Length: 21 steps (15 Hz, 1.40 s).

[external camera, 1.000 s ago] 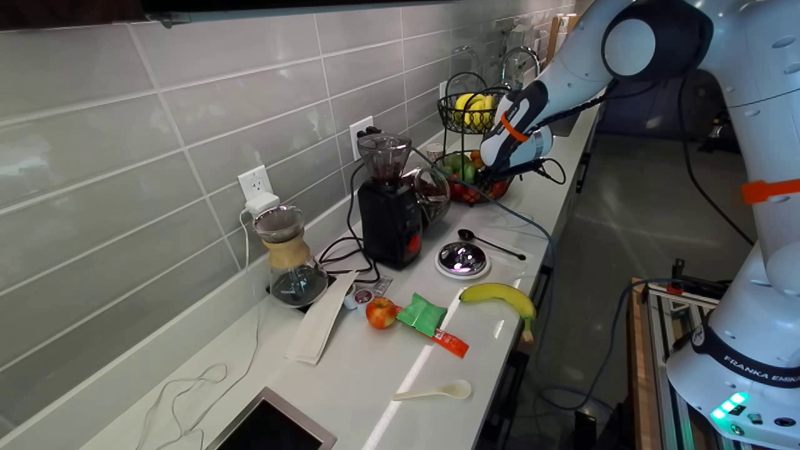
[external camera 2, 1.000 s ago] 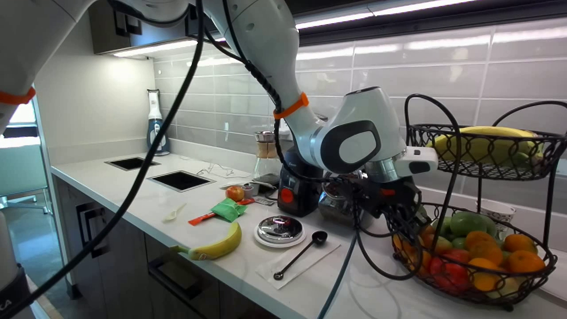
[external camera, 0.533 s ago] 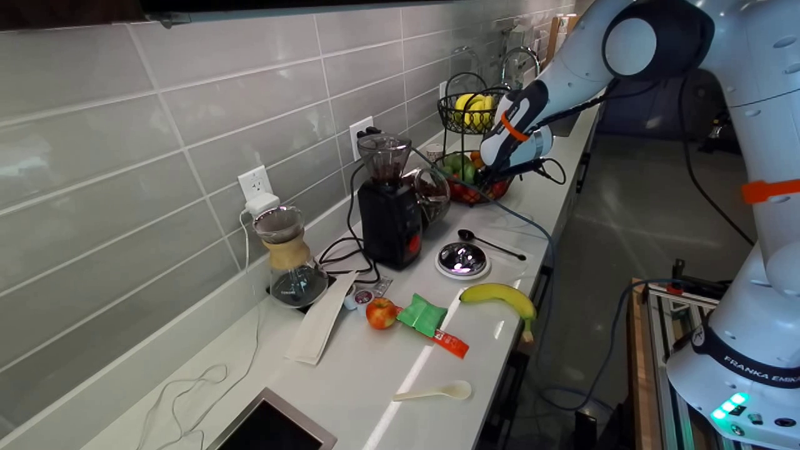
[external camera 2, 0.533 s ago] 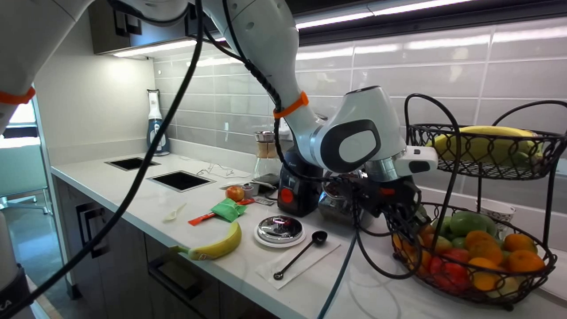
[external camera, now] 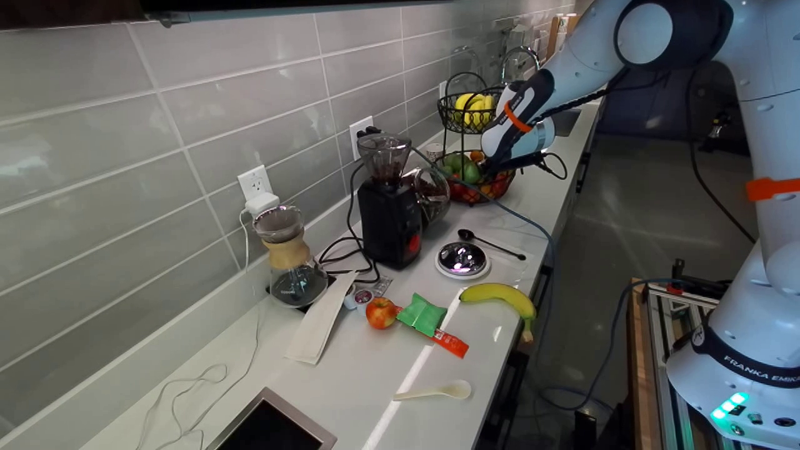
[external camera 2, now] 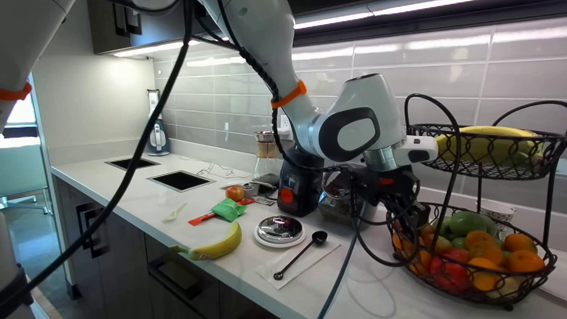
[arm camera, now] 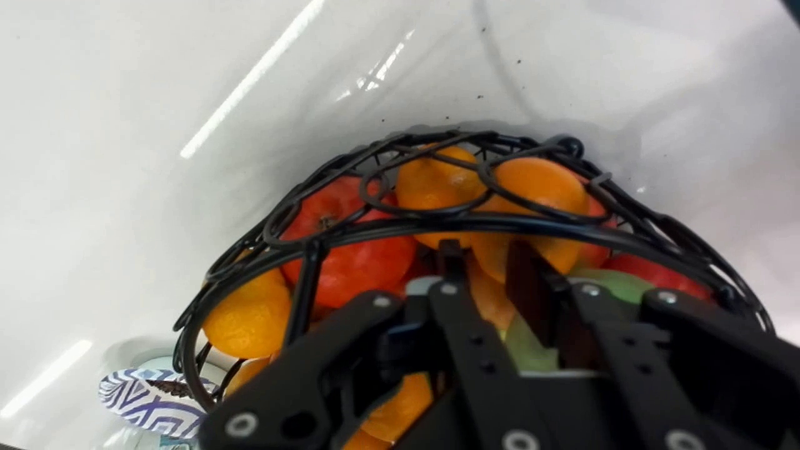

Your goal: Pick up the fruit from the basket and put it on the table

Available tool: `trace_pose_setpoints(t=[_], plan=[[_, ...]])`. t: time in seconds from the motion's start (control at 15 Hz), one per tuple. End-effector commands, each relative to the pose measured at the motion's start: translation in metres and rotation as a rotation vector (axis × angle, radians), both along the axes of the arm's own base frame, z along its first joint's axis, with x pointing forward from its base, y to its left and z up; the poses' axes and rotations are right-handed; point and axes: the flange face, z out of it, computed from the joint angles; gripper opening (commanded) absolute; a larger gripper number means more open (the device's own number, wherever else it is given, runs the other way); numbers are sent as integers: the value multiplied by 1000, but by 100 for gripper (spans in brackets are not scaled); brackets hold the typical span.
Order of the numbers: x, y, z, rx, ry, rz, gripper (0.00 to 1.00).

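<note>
Small round orange fruits (arm camera: 537, 187) sit with red and green fruit in the lower bowl of the black wire basket (arm camera: 531, 226). They also show in an exterior view (external camera 2: 484, 275); which one is meant cannot be told. The two-tier basket (external camera 2: 457, 146) stands on the white countertop (external camera 2: 110, 184), bananas in its upper bowl. My gripper (arm camera: 484, 250) points down over the lower bowl's rim side, part-way open. Through its gap, orange and green fruit show below, and nothing is held. In an exterior view cables partly hide the gripper (external camera 2: 421, 215).
A black grinder (external camera: 390, 219) and a glass jar stand beside the basket. A chrome lid (external camera: 462, 259), a black scoop (external camera 2: 305, 252), a banana (external camera: 500, 297), an apple (external camera: 381, 312) and a green packet lie on the countertop. A patterned cup (arm camera: 150, 400) is by the basket.
Between half a second ago and now, the arm and gripper have risen slightly. More of the lower bowl's fruit shows in an exterior view. Earlier, the arm was still.
</note>
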Motion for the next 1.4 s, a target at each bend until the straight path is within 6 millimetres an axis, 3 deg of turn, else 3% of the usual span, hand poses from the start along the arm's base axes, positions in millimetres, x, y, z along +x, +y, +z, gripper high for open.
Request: trace_pose_setpoints(t=[0.0,0.33,0.93,1.33], plan=[[-7,10,5,28,-4,-7,60],[-8,15,7,32,-16,-6,98],[3,16,-3,82,-87,-1,100],[7,10,6,53,-161,-10,100]])
